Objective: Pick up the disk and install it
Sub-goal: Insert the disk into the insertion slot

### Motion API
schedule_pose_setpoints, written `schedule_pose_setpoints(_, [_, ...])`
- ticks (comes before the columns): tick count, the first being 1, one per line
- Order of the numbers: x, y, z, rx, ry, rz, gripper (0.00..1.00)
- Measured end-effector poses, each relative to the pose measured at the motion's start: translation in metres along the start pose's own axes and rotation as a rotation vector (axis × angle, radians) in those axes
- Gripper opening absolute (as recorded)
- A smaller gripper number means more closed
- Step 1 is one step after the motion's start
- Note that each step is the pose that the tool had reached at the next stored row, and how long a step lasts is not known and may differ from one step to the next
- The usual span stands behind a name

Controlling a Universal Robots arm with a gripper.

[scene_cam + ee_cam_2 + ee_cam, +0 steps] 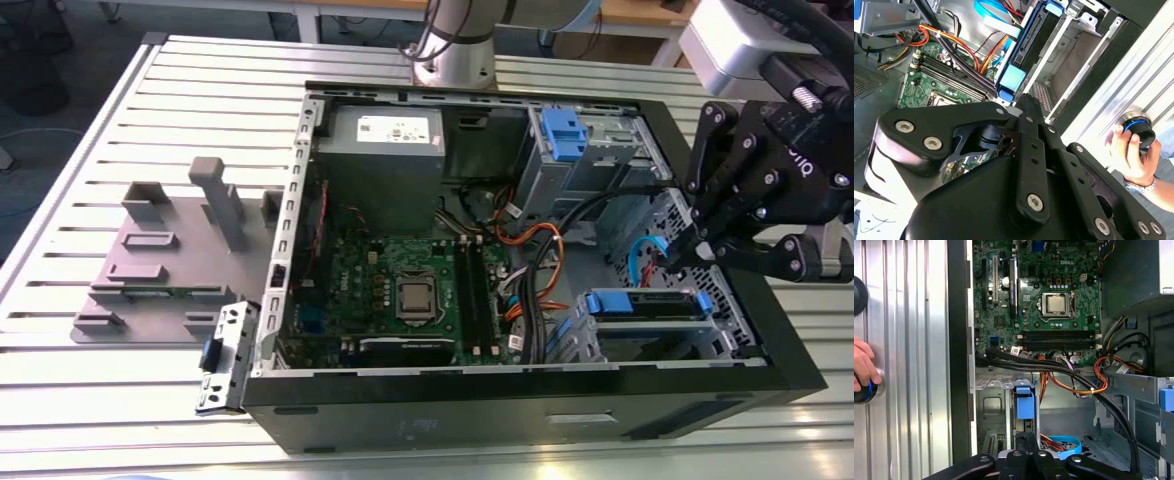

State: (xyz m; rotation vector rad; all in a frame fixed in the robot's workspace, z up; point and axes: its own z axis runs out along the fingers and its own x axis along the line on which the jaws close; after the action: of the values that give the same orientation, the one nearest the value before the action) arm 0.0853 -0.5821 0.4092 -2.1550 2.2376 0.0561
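Starting at the gripper (678, 256), near the exterior view's right edge: black, clenched, fingertips drawn together with nothing visible between them, angled down into the open side of the computer case (534, 412). Just below that tip, toward the lower right of the frame, the disk (650, 306), seated in the lower drive cage with a blue rail on each side. In the first wrist view, the gripper (1026, 436) close to the blue end tab of the disk (1024, 404); in the second wrist view, the gripper (1024, 98) just beside that same tab on the disk (1014, 78). Touching or just apart: cannot tell. Next to the tool, a light-blue flat cable (638, 262), then a bundle of orange and black wires (534, 240). Farther in, at the middle of the exterior view, the green motherboard (400, 290); above it a grey power supply (384, 140) with a white sticker; at upper right a blue clip (561, 135) in the upper bay. Outside the case, at the exterior view's left, a grey fixture plate (147, 275) with upright blocks on the slatted metal table (120, 410), and a small metal bracket (224, 355) leaning at the case's corner. On the table beside the case in the second wrist view, a person's hand (1126, 150) around a black knob (1138, 129) with a blue ring.
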Motion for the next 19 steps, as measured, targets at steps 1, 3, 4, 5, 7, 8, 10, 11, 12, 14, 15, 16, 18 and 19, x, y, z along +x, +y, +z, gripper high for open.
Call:
schedule_pose_setpoints(1, [0.0,0.0,0.0001,0.0,0.0,0.0,0.11])
schedule_pose_setpoints(3, [0.0,-0.0008,0.0014,-0.0001,-0.0002,0.0,0.11])
schedule_pose_setpoints(4, [0.0,-0.0013,0.0024,-0.0001,0.0,0.0,0.11])
schedule_pose_setpoints(5, [-0.0001,-0.0022,0.0035,0.0,0.0001,0.0,0.11])
schedule_pose_setpoints(7, [-0.0004,-0.0045,0.0062,-0.0003,0.0007,0.0,0.11])
schedule_pose_setpoints(8, [-0.0005,-0.0058,0.0078,-0.0004,0.0011,0.0,0.11])
schedule_pose_setpoints(10, [-0.0006,-0.0087,0.0113,-0.001,0.0022,0.0,0.11])
schedule_pose_setpoints(11, [-0.0006,-0.0101,0.0131,-0.0013,0.0028,0.0,0.11])
schedule_pose_setpoints(12, [-0.0007,-0.0118,0.0149,-0.0016,0.0033,0.0,0.11])
schedule_pose_setpoints(14, [-0.001,-0.0154,0.0184,-0.0023,0.0047,0.0,0.11])
schedule_pose_setpoints(15, [-0.0012,-0.0177,0.0204,-0.0028,0.0053,0.0,0.11])
schedule_pose_setpoints(16, [-0.0014,-0.0202,0.0221,-0.0035,0.0059,0.0,0.11])
schedule_pose_setpoints(18, [-0.0019,-0.0259,0.0253,-0.0051,0.007,0.0,0.11])
schedule_pose_setpoints(19, [-0.0022,-0.0283,0.0268,-0.0058,0.0074,0.0,0.11])
